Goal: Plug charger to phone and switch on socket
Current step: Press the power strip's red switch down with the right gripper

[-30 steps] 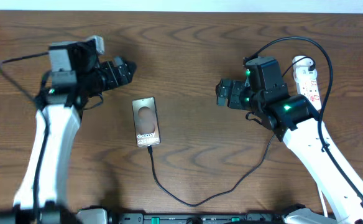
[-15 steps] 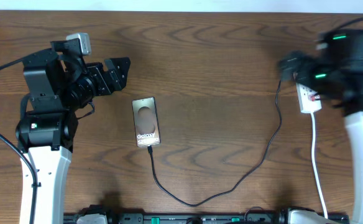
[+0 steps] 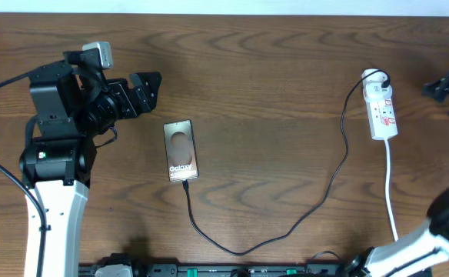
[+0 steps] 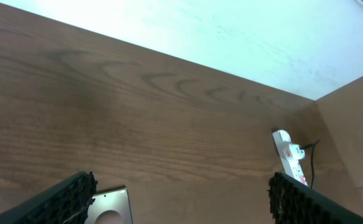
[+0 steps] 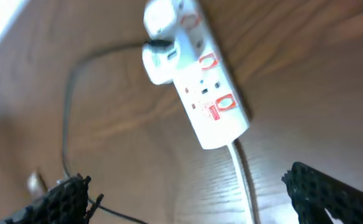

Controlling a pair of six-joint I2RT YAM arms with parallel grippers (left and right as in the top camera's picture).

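Note:
The phone (image 3: pixel 181 150) lies flat on the wooden table, left of centre, lettering up; its top corner shows in the left wrist view (image 4: pixel 110 205). The thin black charger cable (image 3: pixel 286 231) runs from the phone's near end in a loop to the plug (image 3: pixel 379 78) seated in the white socket strip (image 3: pixel 381 113) at far right. The strip with red switch marks also shows in the right wrist view (image 5: pixel 203 87) and left wrist view (image 4: pixel 289 157). My left gripper (image 3: pixel 148 87) is open and empty, up-left of the phone. My right gripper (image 3: pixel 444 88) is open, empty, right of the strip.
The strip's white cord (image 3: pixel 391 192) runs toward the table's near edge. The right arm's white link (image 3: pixel 420 246) sits at the bottom right corner. A light wall (image 4: pixel 231 31) bounds the table's far edge.
The right arm has swung away from above the strip to the far right edge, uncovering the strip and plug. The left arm rose a second ago, then stayed.

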